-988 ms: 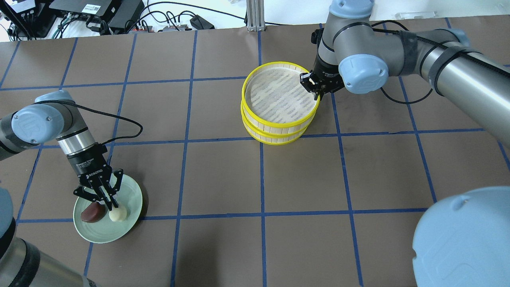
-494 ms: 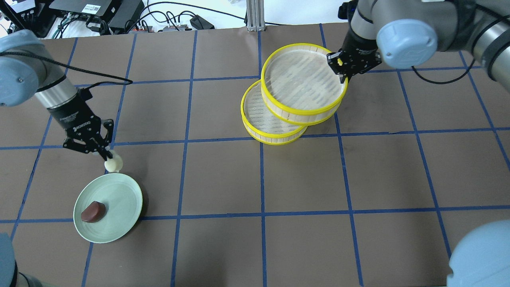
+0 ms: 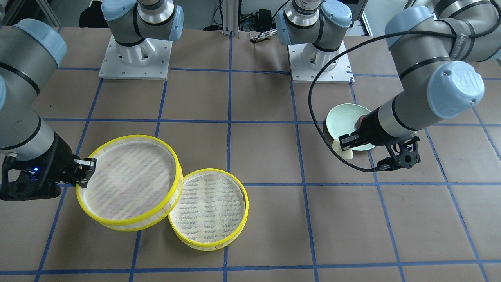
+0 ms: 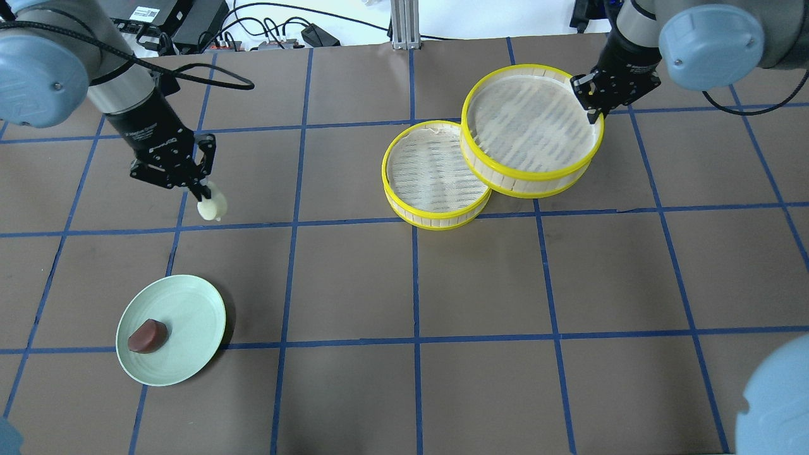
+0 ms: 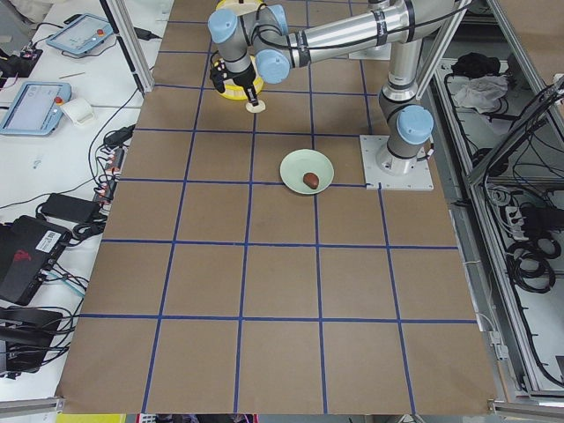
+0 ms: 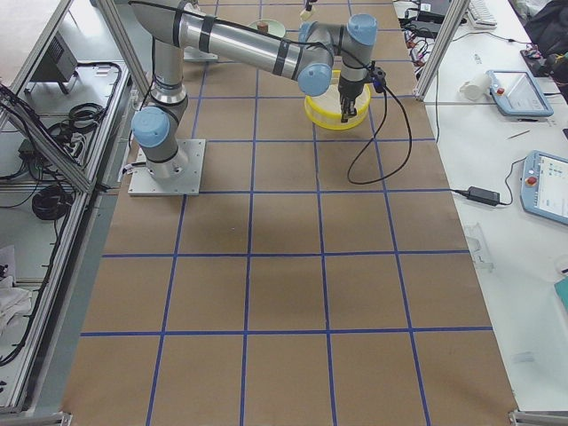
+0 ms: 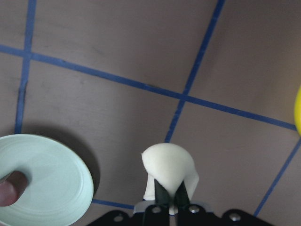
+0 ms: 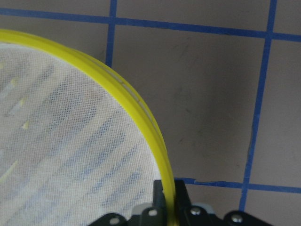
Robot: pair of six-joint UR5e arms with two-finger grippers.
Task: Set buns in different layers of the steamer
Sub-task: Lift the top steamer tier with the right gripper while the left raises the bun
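My left gripper (image 4: 199,193) is shut on the cream-white bun (image 4: 211,207) and holds it above the table, between the plate and the steamer; the left wrist view shows the bun (image 7: 168,165) pinched at its base. The dark reddish-brown bun (image 4: 147,335) lies on the pale green plate (image 4: 189,309). My right gripper (image 4: 594,114) is shut on the yellow rim of the upper steamer layer (image 4: 531,126), held up and to the right of the lower layer (image 4: 430,174), overlapping its edge. Both layers are empty.
Blue tape lines grid the brown table. Cables and boxes lie beyond the far edge (image 4: 158,25). The two arm bases (image 3: 135,58) stand at the robot's side of the table. Open table lies between the plate and the lower layer.
My left gripper lifted the cream bun off the plate and carried it away from the plate. My right gripper lifted the upper layer off the lower one and moved it right.
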